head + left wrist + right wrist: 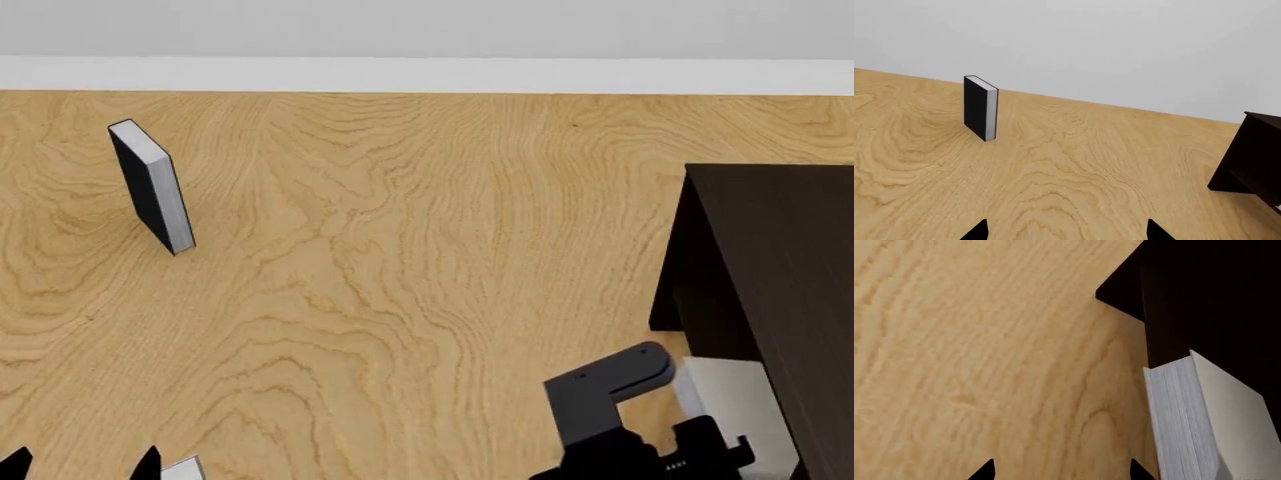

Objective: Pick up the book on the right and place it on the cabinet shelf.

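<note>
We log the grey book (pixel 1201 420) beside the cabinet (pixel 787 260), free of the parted right gripper (pixel 1057 471), left gripper (pixel 1066 231) likewise parted.

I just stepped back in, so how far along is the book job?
Looks nearly done: the grey book sits against the dark cabinet, and the right gripper is open, off it. Whether it rests fully on the shelf is hidden. Left: back away.
</note>
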Controlling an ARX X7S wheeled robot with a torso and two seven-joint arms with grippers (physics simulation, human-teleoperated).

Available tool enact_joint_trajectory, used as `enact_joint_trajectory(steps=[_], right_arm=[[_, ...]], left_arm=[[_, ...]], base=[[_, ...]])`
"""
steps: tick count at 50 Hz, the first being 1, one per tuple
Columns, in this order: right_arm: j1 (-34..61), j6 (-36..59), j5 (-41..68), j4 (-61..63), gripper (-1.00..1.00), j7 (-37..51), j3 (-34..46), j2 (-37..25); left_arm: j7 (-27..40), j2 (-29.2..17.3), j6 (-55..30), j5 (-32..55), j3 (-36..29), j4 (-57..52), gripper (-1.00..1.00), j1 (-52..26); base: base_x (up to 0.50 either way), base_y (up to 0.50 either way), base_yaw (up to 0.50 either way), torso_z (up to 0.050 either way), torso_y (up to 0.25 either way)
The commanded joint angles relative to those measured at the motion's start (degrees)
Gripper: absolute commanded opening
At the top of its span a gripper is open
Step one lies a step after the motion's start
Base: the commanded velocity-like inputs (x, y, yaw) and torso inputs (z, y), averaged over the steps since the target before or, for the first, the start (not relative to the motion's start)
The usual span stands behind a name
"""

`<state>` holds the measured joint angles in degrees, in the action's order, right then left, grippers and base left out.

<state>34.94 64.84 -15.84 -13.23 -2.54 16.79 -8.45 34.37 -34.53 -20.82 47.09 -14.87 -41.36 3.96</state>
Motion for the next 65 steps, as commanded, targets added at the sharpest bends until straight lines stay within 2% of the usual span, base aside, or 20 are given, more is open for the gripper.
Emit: enact_joint_trajectory(steps=[1,32,65], right_arm=[[0.38,-0.18,-4.62,-0.18,1.00,3.40,-1.03,-1.76],[0.60,-3.21,-3.42,-4.20,1.00,5.86,-3.64,-3.25],[5.34,-13.76,-0.48,-15.28,1.00,8.74,-5.45,-3.63]], left_arm=[[0.01,-0.06,0.17,-0.10,-0.09,0.15,1.00,0.03],[0.55,-0.25,-0.03,-0.16,-0.52,0.09,1.00,-0.27],[0.45,-0.74,0.63,0.03,-0.39,0.02,1.00,0.10]], base=[[0.00,0.00,0.00,0.000,0.000],[0.00,0.00,0.00,0.000,0.000],[0.00,0.00,0.00,0.000,0.000]])
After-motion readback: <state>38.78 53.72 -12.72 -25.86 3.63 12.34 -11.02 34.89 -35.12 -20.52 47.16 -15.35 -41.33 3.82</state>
